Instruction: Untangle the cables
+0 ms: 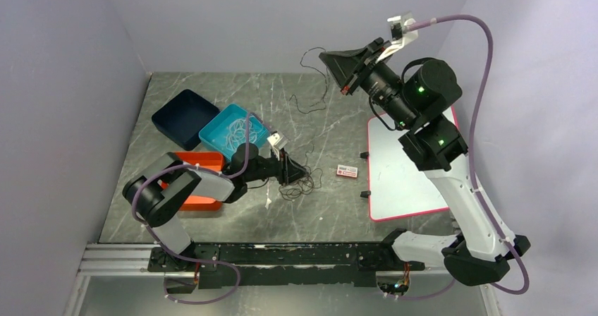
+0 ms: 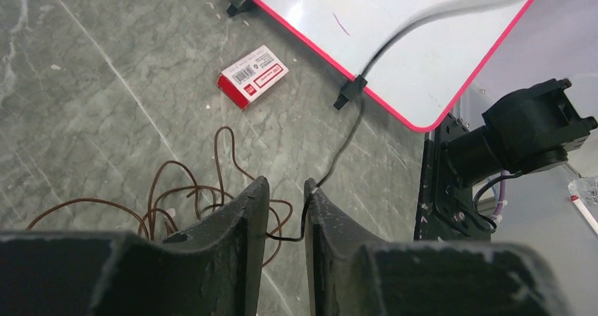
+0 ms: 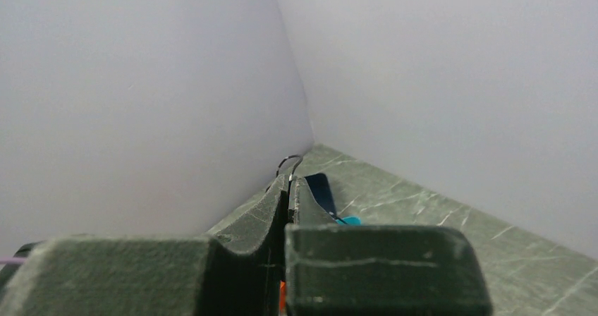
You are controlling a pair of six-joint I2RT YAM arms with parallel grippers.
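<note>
A small tangle of thin dark cables (image 1: 301, 186) lies on the marble table at mid-front. In the left wrist view they are brown loops (image 2: 176, 196). A black cable (image 2: 347, 136) crosses the gap between my left fingers. My left gripper (image 1: 299, 173) (image 2: 286, 182) hangs low over the tangle, its jaws narrowly apart and not pinching the wire. My right gripper (image 1: 324, 55) (image 3: 290, 179) is raised high at the back, shut on a thin black cable (image 1: 314, 99) that hangs down to the table. Whitish cables (image 1: 237, 128) lie in the teal tray.
A teal tray (image 1: 216, 134), a navy tray (image 1: 185, 117) and an orange tray (image 1: 199, 202) stand at the left. A red-and-white box (image 1: 347, 171) (image 2: 252, 76) lies beside a pink-edged whiteboard (image 1: 405, 168) (image 2: 402, 41) at the right, with black clips on its edge.
</note>
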